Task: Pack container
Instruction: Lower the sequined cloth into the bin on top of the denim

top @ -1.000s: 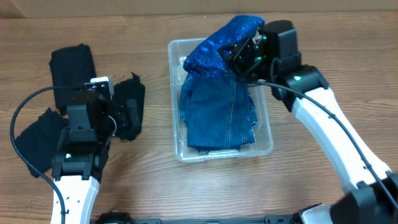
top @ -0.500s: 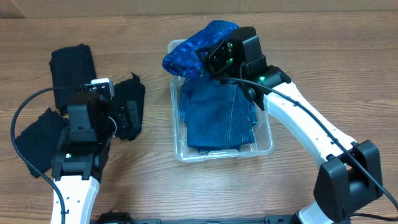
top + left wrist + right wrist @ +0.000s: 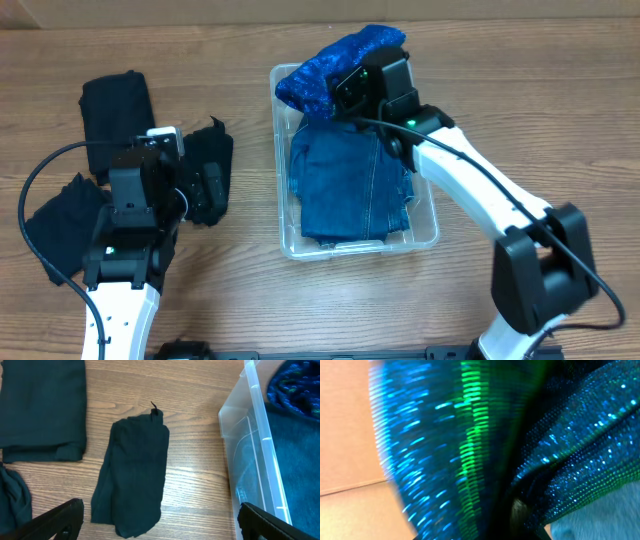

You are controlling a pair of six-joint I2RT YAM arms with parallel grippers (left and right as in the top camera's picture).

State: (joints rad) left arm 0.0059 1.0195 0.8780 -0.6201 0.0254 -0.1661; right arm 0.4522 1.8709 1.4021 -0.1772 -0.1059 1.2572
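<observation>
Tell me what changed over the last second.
The right gripper, holding the sparkly blue fabric, swung left from the far right corner of the container to over its far end; the fabric now covers the far rim. The left gripper, the black clothes and the folded jeans in the container stayed put.

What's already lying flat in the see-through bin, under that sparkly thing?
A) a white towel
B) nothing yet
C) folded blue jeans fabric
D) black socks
C: folded blue denim fills the container, while the black cloths lie on the table to its left and the sparkly blue cloth is bunched over its far rim.
</observation>
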